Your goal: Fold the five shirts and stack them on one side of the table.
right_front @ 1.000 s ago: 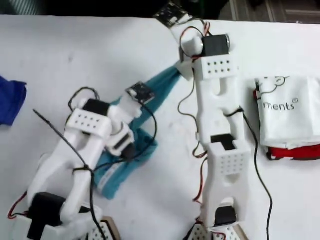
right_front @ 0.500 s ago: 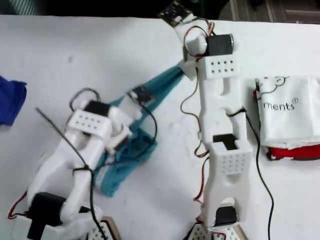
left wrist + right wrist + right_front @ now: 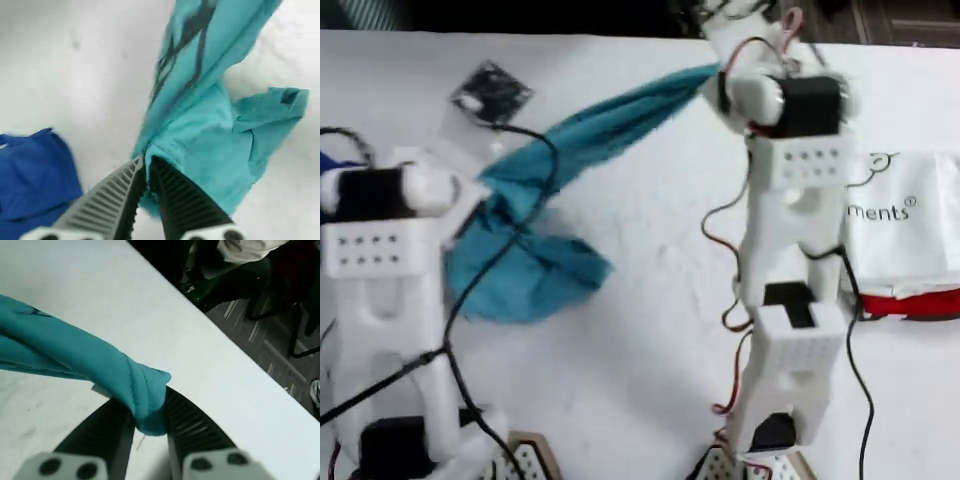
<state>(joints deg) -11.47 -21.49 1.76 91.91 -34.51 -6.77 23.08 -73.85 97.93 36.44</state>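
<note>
**A:** Where's the teal shirt point(image 3: 530, 270)?

**B:** Strung between both arms above the bench point(image 3: 650, 340). It is drawn into a tight band, with a loose lump hanging at one end. The lump seems to brush the bench, though it's too blurred there to be sure.

**A:** And the left gripper point(image 3: 146, 170)?

**B:** Clamped on the teal shirt at the lump end, its fingers nearly together with bunched cloth pinched between them.

**A:** The right gripper point(image 3: 150, 422)?

**B:** Closed on the teal shirt's other end, with a rolled seam squeezed between its fingers.

**A:** What about the other shirts?

**B:** A blue shirt point(image 3: 30, 180) lies crumpled near the teal shirt's lump end, apart from it. A folded white shirt point(image 3: 910, 240) sits on top of a red shirt point(image 3: 920, 302), well apart from the teal shirt, beyond the right arm.
</note>
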